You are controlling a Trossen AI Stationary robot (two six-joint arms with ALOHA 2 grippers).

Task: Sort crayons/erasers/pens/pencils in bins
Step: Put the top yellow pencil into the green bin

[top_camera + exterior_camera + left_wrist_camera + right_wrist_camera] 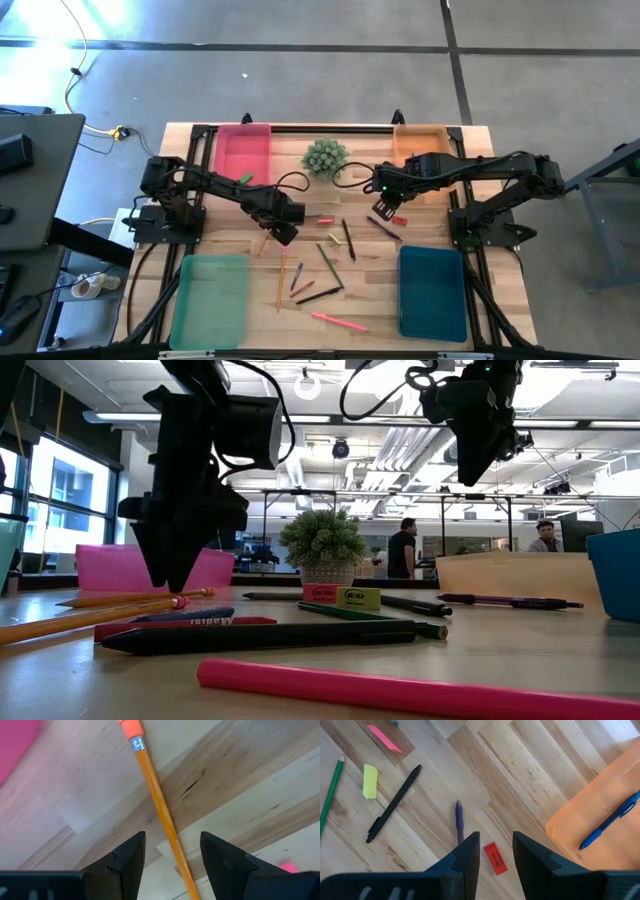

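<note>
Left wrist view — left gripper [171,860] open, straddling orange pencil [159,805]

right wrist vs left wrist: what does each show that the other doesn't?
Only the right wrist view: the red eraser between the open right pincer fingers, a purple pen, a black pen, a yellow eraser, a pink eraser, a green pencil, and the orange bin holding a blue pen.

Only the left wrist view: an orange pencil running between the open left pincer fingers, and an edge of the pink bin.

Both: the wooden table and open fingers above it.
</note>
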